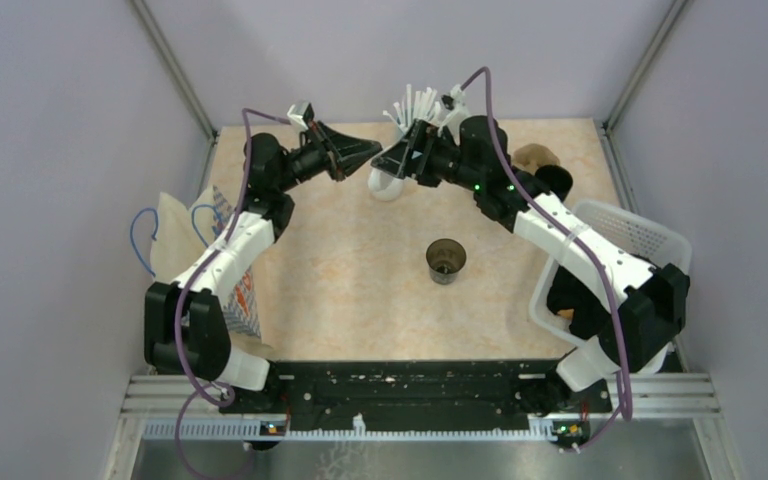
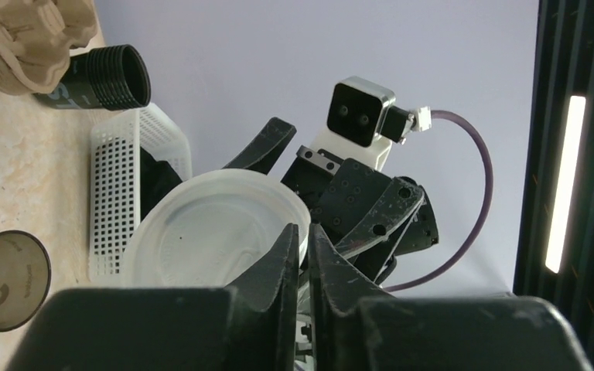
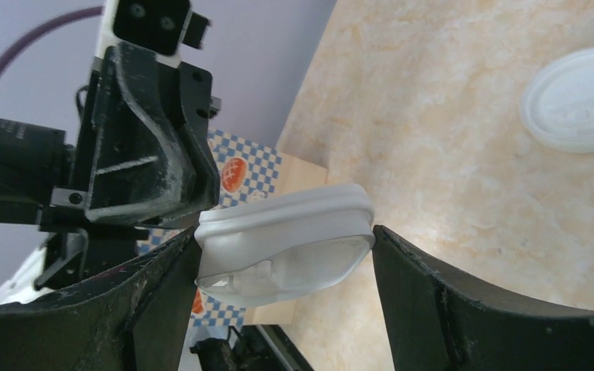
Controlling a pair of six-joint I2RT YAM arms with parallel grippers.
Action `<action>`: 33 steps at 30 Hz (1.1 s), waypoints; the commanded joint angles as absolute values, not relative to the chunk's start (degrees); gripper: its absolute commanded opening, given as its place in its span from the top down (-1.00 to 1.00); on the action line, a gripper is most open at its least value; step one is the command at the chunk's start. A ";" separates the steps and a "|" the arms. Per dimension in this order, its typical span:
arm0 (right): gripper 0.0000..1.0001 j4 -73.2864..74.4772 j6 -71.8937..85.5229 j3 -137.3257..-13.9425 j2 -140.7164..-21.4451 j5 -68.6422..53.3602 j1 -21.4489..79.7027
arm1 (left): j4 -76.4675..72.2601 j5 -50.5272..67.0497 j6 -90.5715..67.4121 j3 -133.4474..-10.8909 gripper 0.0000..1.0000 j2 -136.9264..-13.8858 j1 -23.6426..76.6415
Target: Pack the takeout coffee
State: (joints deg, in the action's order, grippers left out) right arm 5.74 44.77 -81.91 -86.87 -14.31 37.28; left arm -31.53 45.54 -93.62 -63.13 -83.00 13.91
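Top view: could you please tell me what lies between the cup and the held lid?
A second lid on the table lies between the cup and the held lid, seen from the top view.

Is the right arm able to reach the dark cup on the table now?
Probably yes for reach: the dark cup stands alone on the table, nothing between. But the right end effector has the white lid between its fingers, with the left end effector pinching its edge.

The cup [image 1: 446, 262] is dark brown and tapered, and stands upright and open mid-table. The lid [image 3: 286, 239], round and white, is off the table, tilted on edge, behind the cup. A second lid [image 3: 580, 97] lies flat on the table.
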 commanded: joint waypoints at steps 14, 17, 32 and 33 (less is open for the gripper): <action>-0.54 49.13 12.62 -89.75 -81.69 -3.95 37.33 | -10.95 56.34 -70.70 -62.46 -0.60 -82.47 12.96; -0.54 58.22 7.80 -94.09 -85.94 -1.09 37.28 | -9.39 56.22 -68.58 -61.21 -0.64 -83.00 14.16; -0.51 73.15 10.55 -102.50 -105.71 9.13 41.13 | 15.96 45.11 -49.27 -65.64 -0.69 -81.04 15.21; -0.51 73.48 10.55 -102.93 -106.46 9.40 41.13 | 15.99 45.20 -49.25 -65.39 -0.69 -80.77 15.21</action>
State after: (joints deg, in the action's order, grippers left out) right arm 69.80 10.52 -98.76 -104.53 5.02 40.34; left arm 11.00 47.40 -54.26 -63.66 -83.74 15.31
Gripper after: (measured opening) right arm 0.762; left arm 0.845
